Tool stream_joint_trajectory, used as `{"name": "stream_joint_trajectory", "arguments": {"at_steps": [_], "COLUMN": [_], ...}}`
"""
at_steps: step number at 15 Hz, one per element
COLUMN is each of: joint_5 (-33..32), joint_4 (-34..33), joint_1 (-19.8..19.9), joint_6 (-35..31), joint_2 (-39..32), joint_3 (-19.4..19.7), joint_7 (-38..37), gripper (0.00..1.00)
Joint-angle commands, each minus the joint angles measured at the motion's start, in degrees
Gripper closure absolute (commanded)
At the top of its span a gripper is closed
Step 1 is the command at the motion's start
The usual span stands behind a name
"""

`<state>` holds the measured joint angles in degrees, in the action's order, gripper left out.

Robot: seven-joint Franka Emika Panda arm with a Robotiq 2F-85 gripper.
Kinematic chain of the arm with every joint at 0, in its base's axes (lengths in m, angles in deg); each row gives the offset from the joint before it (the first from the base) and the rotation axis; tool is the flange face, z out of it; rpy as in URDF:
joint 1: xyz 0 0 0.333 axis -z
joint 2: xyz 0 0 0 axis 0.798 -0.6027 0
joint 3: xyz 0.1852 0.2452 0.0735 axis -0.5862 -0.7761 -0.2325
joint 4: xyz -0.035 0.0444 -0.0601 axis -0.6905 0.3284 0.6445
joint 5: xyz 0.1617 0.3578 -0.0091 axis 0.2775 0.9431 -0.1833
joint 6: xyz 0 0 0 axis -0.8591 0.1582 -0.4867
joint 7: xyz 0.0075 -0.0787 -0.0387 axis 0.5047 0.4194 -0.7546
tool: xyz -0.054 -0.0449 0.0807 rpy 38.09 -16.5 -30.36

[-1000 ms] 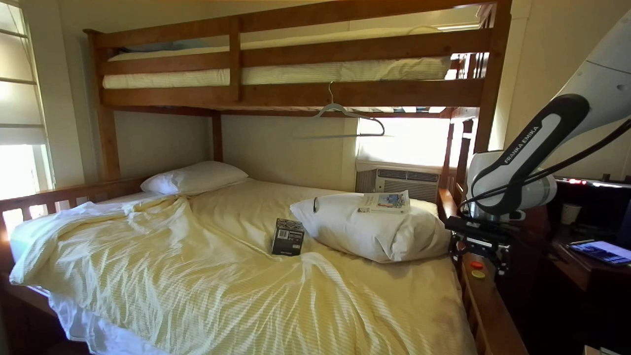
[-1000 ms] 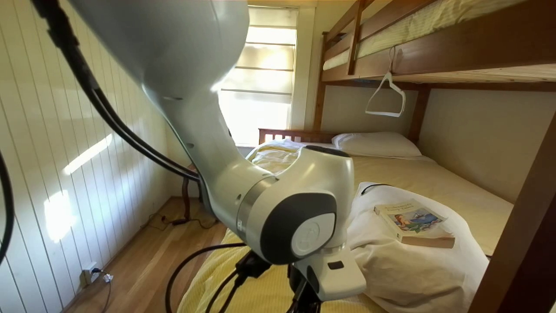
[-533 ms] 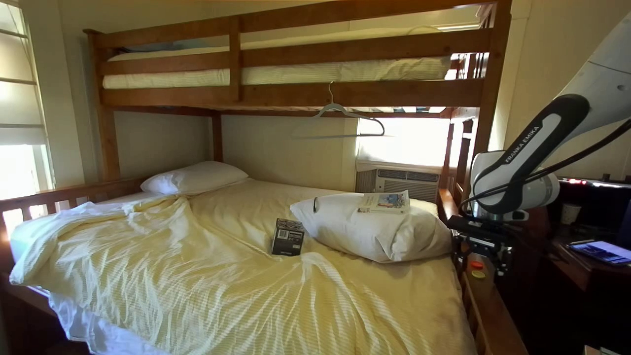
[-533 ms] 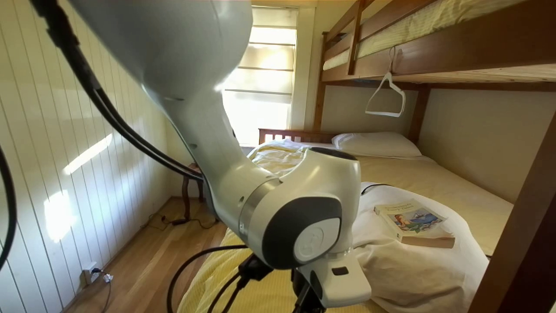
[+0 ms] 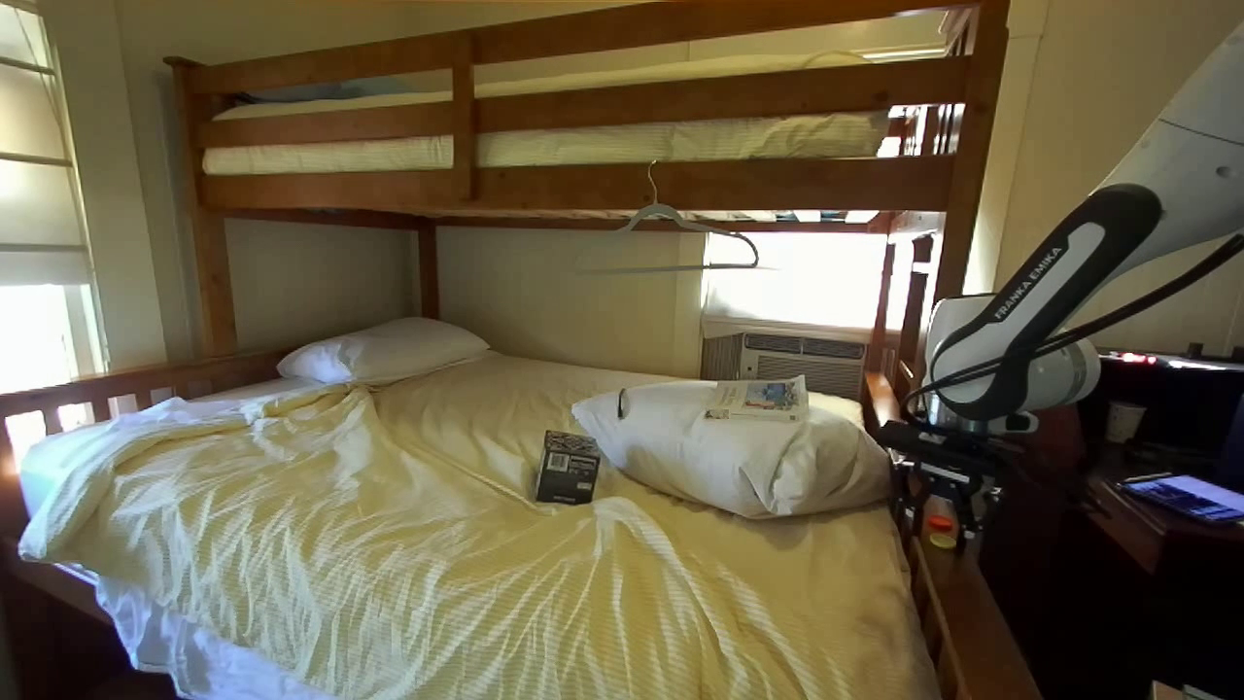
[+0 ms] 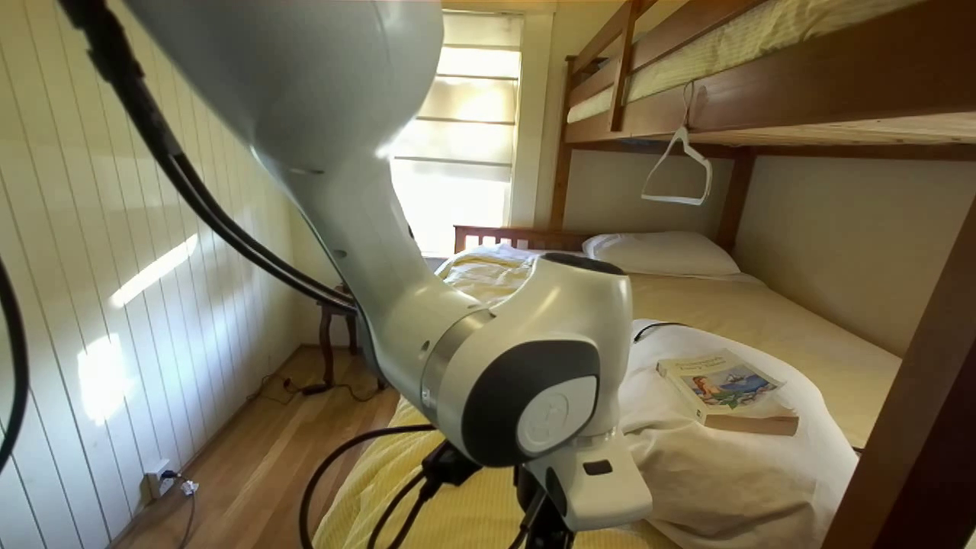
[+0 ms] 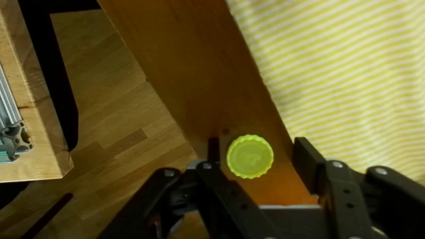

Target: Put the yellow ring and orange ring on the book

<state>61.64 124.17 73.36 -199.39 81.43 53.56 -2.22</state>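
Note:
The yellow ring [image 7: 250, 156], scalloped at its edge, lies flat on the wooden bed rail [image 7: 206, 76]. My gripper [image 7: 255, 150] is over it, with one finger [image 7: 307, 162] on each side and a gap to the ring on both; the left gap is narrower. How far above the rail the fingertips are, I cannot tell. In an exterior view the orange ring [image 5: 939, 524] sits just behind the yellow ring [image 5: 942, 542]; from the wrist it is hidden. The book [image 6: 724, 389] rests on a white pillow [image 6: 732, 473] in both exterior views.
A black box [image 5: 568, 468] stands on the yellow bedding near the pillow. A hanger [image 5: 671, 243] hangs from the upper bunk's board [image 5: 564, 187]. Beside the rail, a wooden bench edge [image 7: 40, 146] shows in the wrist view. A bunk post [image 6: 907, 366] rises near the book.
The jaws have come closer together around the yellow ring's spot. The arm has shifted slightly. Rings and book have stayed where they were.

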Motion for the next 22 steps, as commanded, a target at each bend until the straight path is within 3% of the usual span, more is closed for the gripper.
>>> {"name": "stream_joint_trajectory", "arguments": {"at_steps": [1,2,3,4,5,9,14,18,20,21,22], "joint_5": [0.83,0.84,0.77,0.74,0.48,-0.7,-11.64,-11.93,-9.98,-8.84,-8.75], "joint_4": [0.54,0.56,0.6,0.59,0.58,1.31,2.09,2.34,2.98,0.18,0.35], "joint_1": [-0.74,-0.82,-0.83,-0.84,-0.81,-0.73,1.12,1.8,0.69,1.8,1.87], "joint_6": [-1.45,-1.75,-1.84,-1.76,-1.76,-1.1,-1.14,-0.71,-1.15,-0.48,-0.48], "joint_2": [-0.29,-0.31,-0.24,-0.21,-0.17,2.58,11.13,15.88,17.26,13.93,14.49], "joint_3": [0.4,0.39,0.36,0.34,0.3,0.12,-2.51,-4.2,-3.65,-5.0,-5.07], "joint_7": [-1.19,-1.26,-1.4,-1.45,-1.63,-1.58,-5.01,1.6,8.78,5.14,7.1], "gripper": [0.7,0.74,0.87,0.84,0.89,0.89,0.89,0.89,0.89,0.64,0.64]}}
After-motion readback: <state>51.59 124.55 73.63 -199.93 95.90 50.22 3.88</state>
